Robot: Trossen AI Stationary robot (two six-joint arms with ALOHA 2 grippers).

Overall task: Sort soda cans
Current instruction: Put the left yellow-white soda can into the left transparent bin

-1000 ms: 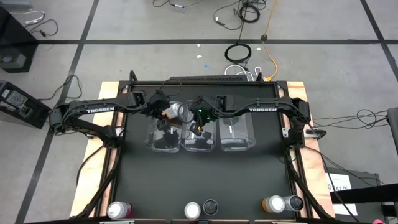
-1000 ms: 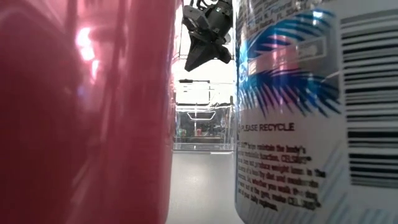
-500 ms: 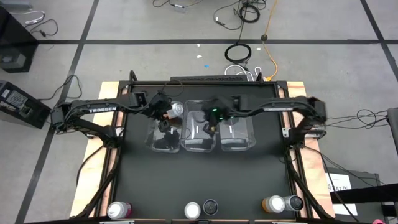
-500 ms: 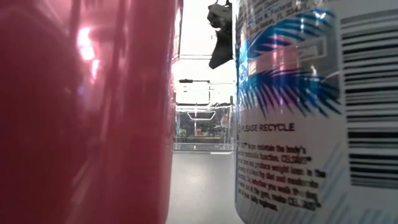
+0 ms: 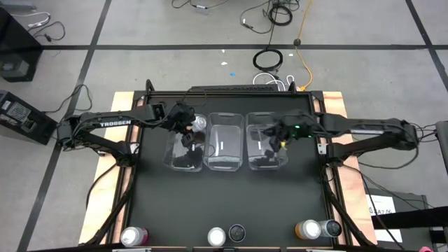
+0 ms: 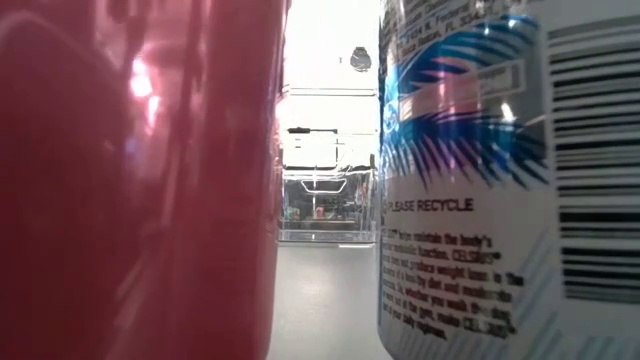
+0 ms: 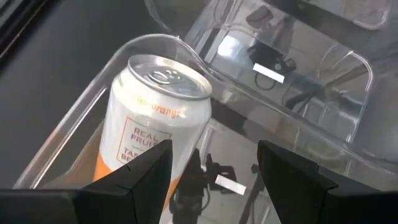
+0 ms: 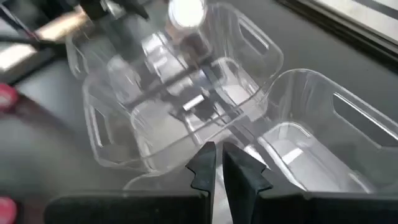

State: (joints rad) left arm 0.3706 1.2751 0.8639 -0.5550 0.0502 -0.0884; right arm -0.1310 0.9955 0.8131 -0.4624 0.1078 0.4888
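Observation:
An orange soda can point(image 7: 155, 118) with a silver top point(image 5: 199, 124) stands upright on its base in the far corner of the left clear bin point(image 5: 172, 158). My left gripper point(image 7: 214, 155) hangs open over that bin point(image 5: 187, 136). The can is beside and beyond one finger point(image 7: 152, 165), not between the two. My right gripper point(image 8: 217, 155) is shut and empty above the right bin point(image 5: 269, 136). Several more cans stand along the near edge: pink point(image 5: 133, 236), white point(image 5: 217, 236), dark point(image 5: 237, 232), orange point(image 5: 308, 229), dark point(image 5: 330, 227).
Three clear bins stand side by side at the table's far middle, the middle one point(image 5: 224, 150) and the right one point(image 5: 281, 158) with no can showing. In the low view a pink can point(image 6: 130, 180) and a white-and-blue can point(image 6: 500, 180) fill the foreground.
My right gripper has swung from over the middle bin toward the table's right edge and now hangs over the right bin, still shut; it has left the low view. The orange can and my left gripper stay where they were.

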